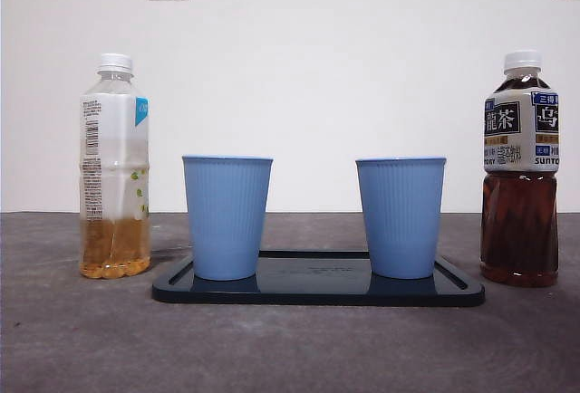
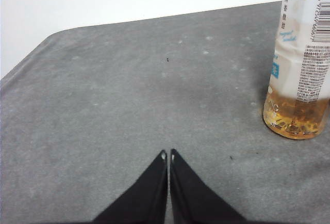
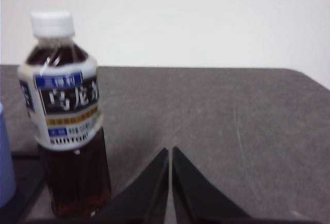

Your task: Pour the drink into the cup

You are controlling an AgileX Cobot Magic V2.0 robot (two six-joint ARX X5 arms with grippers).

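**Two bottles, two cups, both my claws empty**

Here's my table (image 1: 290,348): a dark tray (image 1: 317,291) sits mid-table with two blue cups (image 1: 227,216) (image 1: 400,216) upright on it, mouths up, well apart. The pale tea bottle (image 1: 114,176) stands just off the tray's one end, the dark oolong bottle (image 1: 519,176) off the other. Both are upright, white caps on, long axis vertical. Nothing stands between bottles and cups. My left gripper (image 2: 168,156) is pinched closed, holding nothing, near the pale bottle (image 2: 301,59). My right gripper (image 3: 170,152) is the same, beside the dark one (image 3: 67,115).
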